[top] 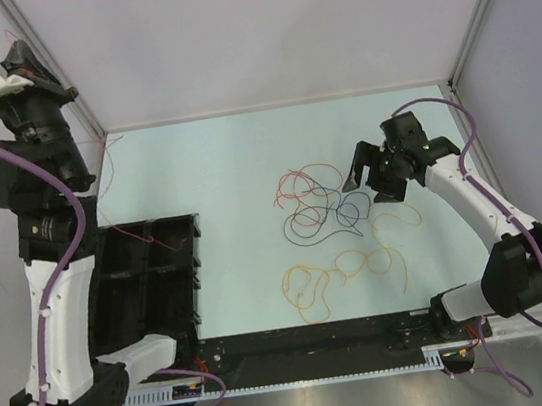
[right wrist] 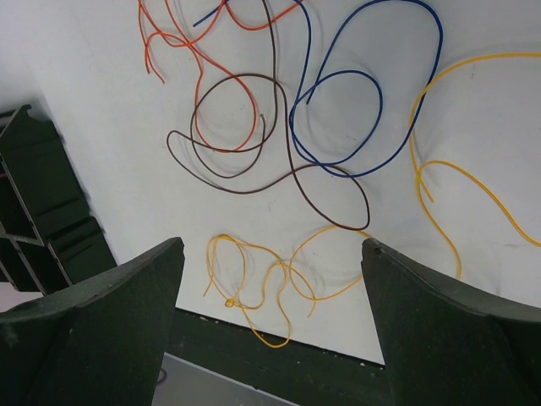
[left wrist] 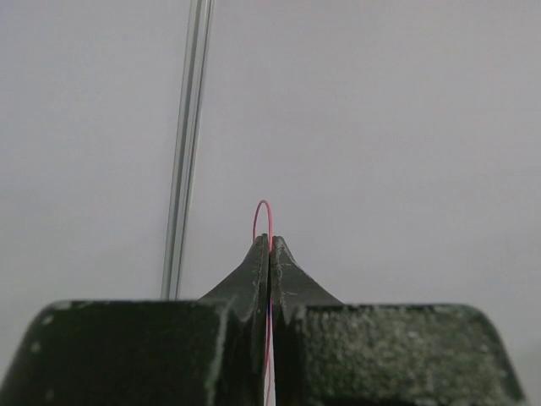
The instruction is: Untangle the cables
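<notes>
While the left gripper (left wrist: 269, 241) is pinched shut on a thin red wire (left wrist: 264, 202), whose little loop pokes up just past the closed tips, that arm stands lifted high at the far left corner, well apart from the heap. The reason looks plain enough: raising one strand gives it a clean line out of the others. From above, that wire shows as a faint red thread dropping across the black plastic compartment tray (top: 144, 302) at the left of the pale bench (top: 215, 160). Over on the right, the right gripper (right wrist: 270, 254) hangs with its jaws spread wide and nothing between them, poised above the right edge of the tangle, presumably lining up its own pick. Below it the other cables lie in loose curls on the bench: an orange-red cable (right wrist: 150, 52) at the far side, a dark brown-black cable (right wrist: 237, 76) looping across it, a dark blue cable (right wrist: 439, 42) crossing the dark one, and a yellow-orange cable (right wrist: 482, 62) curling toward the near edge. My read: the dark-and-blue crossing is the spot to mind, since a hasty tug there could drag its neighbours along.
</notes>
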`<state>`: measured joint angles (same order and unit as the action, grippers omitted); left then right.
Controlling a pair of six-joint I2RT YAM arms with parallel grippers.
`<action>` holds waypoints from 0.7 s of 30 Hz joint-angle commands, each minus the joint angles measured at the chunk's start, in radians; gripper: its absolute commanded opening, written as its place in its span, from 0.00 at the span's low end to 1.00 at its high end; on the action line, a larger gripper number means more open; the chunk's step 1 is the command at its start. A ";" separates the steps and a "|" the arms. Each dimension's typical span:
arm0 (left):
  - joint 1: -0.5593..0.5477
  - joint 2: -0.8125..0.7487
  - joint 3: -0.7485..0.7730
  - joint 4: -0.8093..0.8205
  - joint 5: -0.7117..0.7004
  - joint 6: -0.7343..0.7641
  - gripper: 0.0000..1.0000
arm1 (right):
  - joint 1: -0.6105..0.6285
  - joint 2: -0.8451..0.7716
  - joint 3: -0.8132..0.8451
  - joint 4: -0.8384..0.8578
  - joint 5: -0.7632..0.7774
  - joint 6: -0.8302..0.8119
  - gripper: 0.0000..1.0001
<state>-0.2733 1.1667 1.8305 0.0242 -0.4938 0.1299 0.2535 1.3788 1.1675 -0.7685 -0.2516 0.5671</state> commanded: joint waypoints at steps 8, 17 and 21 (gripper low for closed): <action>0.034 -0.134 -0.246 -0.173 -0.176 -0.190 0.00 | 0.013 0.029 0.041 0.001 -0.009 0.002 0.90; 0.032 -0.240 -0.413 -0.446 -0.115 -0.452 0.00 | 0.038 0.062 0.043 0.020 -0.009 0.025 0.90; 0.034 -0.272 -0.438 -0.526 -0.048 -0.535 0.00 | 0.049 0.077 0.043 0.028 -0.011 0.033 0.90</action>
<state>-0.2455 0.9287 1.4113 -0.3901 -0.6147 -0.2707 0.2890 1.4433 1.1675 -0.7643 -0.2527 0.5777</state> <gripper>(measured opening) 0.007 0.901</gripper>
